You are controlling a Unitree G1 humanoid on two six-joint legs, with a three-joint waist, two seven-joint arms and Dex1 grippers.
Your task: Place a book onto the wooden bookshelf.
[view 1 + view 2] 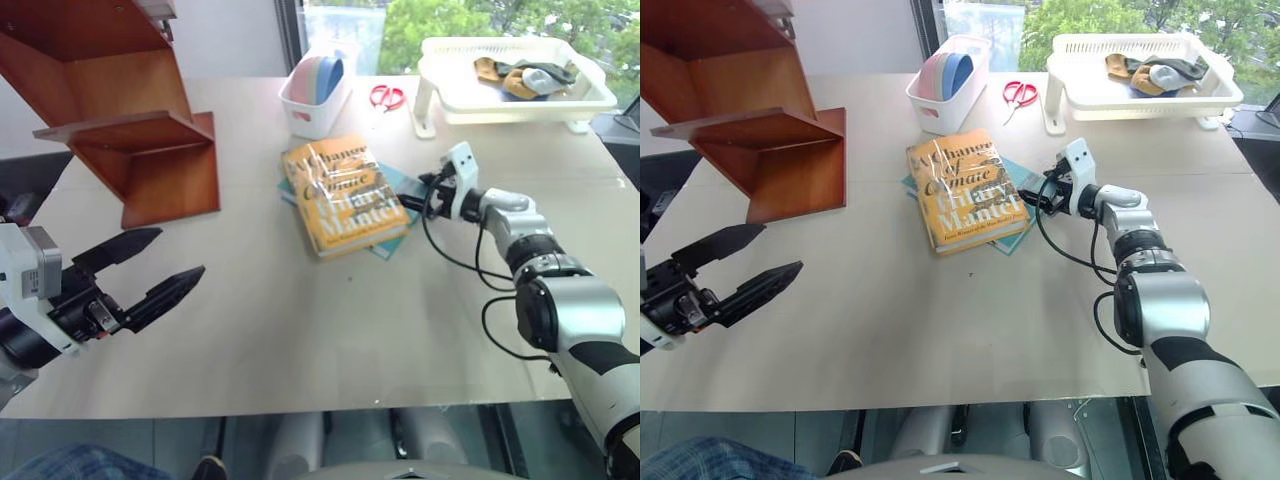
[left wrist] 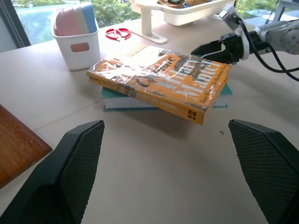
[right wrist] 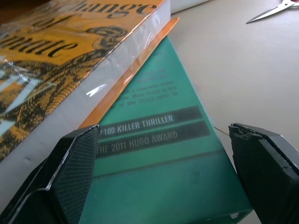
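Note:
The thick yellow-orange book (image 1: pixel 345 195) lies flat mid-table, resting askew on a thinner teal book (image 3: pixel 159 154). The wooden bookshelf (image 1: pixel 130 130) stands at the table's far left, its boards bare. My right gripper (image 1: pixel 410 195) is open at the right-hand edge of the book. Its fingers (image 3: pixel 70 177) reach low over the teal book's exposed corner, with the yellow book's page edge just beside one finger. My left gripper (image 1: pixel 180 252) hangs open and empty above the near left of the table, well short of the book (image 2: pixel 159 81).
A white bin (image 1: pixel 315 95) of pink and blue plates stands behind the books. Red scissors (image 1: pixel 387 96) lie beside it. A white plastic rack (image 1: pixel 515 85) holding cloth items sits at the far right. Bare tabletop (image 1: pixel 300 330) stretches along the near edge.

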